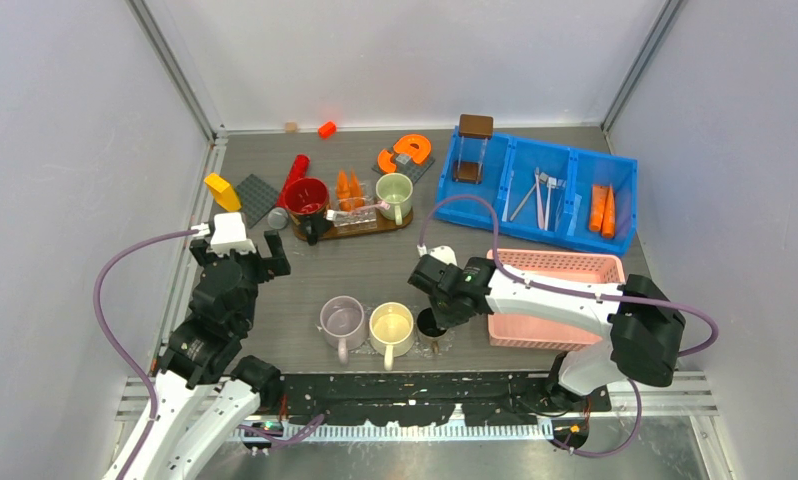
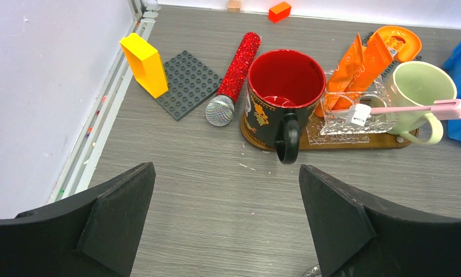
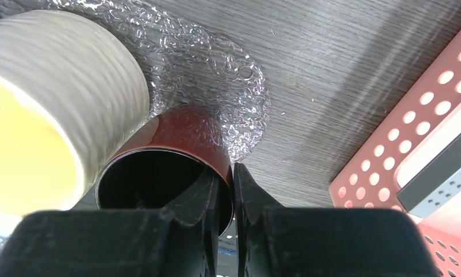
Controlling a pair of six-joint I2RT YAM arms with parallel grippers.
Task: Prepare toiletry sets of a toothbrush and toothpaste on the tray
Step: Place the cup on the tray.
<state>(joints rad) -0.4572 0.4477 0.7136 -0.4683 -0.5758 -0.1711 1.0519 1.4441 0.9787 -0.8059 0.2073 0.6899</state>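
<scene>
Toothbrushes [image 1: 540, 195] lie loose in the middle compartment of the blue bin [image 1: 550, 148], toothpaste tubes [image 1: 602, 208] in its right one. Pink toothbrush [image 2: 413, 108] and orange tubes [image 2: 355, 63] sit on the wooden tray [image 2: 384, 141]. Brushes look light, stiff, thin: pinch mid-handle. Tubes look soft, tapered, slippery: grip the wide end. Left gripper [image 2: 225, 171] jaws wide apart, empty. Right gripper [image 3: 232, 173] clamped on the dark cup [image 3: 188, 133] rim.
</scene>
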